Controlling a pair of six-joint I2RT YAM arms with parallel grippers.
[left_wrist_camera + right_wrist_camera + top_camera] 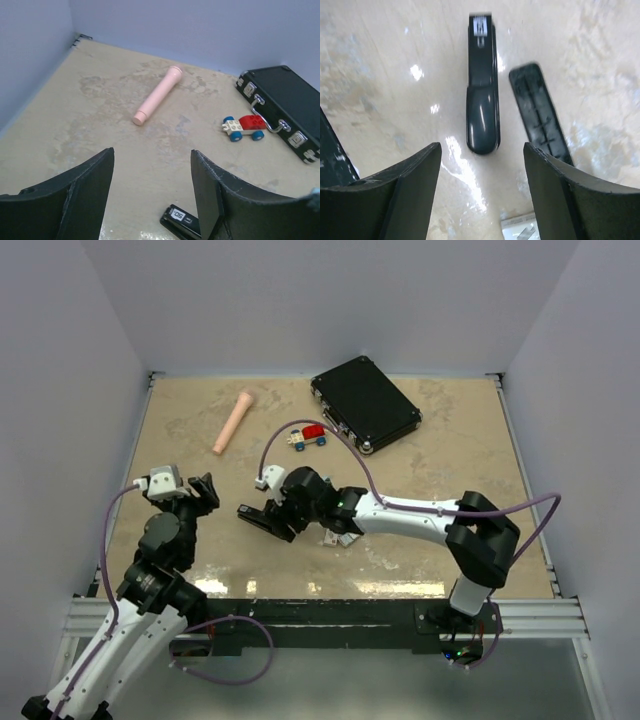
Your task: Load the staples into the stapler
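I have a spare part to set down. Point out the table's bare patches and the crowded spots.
Bare: the far left strip beside the pink cylinder; the right side between the black case and the right arm. Crowded: around the stapler, and between the toy car and the case.

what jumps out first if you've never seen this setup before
The black stapler catches the eye first: it lies open on the tabletop, its two long parts side by side just ahead of the open right gripper. Further back, a pink cylinder lies at the far left, a small red, white and blue toy car sits mid-table, and a black case with metal corners lies at the far right.
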